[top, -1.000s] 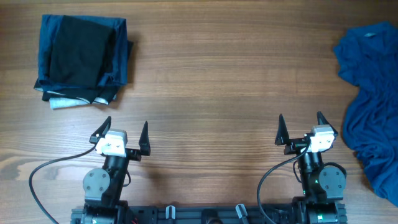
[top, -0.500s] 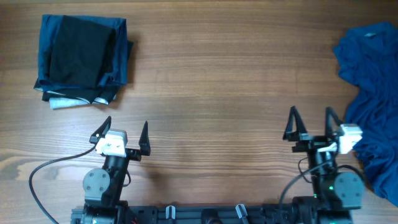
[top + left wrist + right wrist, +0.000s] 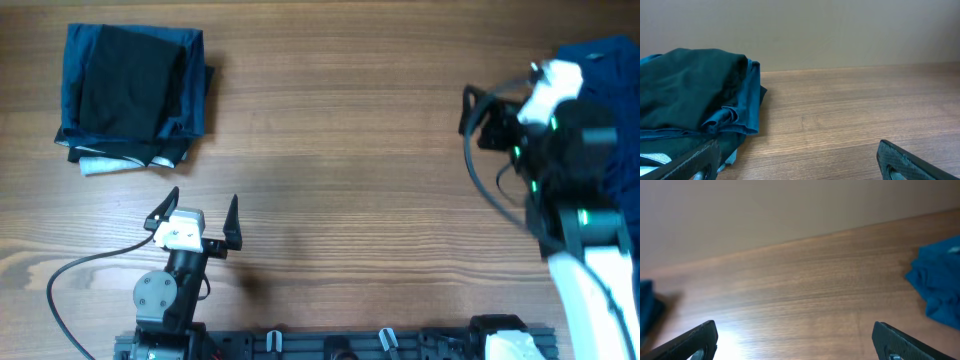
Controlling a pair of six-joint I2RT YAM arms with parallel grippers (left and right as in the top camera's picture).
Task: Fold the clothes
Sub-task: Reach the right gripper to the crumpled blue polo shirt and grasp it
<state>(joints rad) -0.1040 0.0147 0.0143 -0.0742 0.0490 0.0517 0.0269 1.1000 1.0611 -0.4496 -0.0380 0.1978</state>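
left end effector (image 3: 203, 196) wide open, holding nothing | right end effector (image 3: 794, 326) open too, over brown wooden surface (image 3: 340, 130) | folded dark blue-and-black clothes stack (image 3: 135, 95) far-left corner | crumpled blue cloth garment (image 3: 940, 285) right edge

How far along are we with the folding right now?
Done: a folded stack sits at the far left of the table. In hand: nothing yet; the right gripper is open and empty near the crumpled blue garment at the right edge, and the left gripper sits open by its base. Left: grasp, spread and fold that garment.
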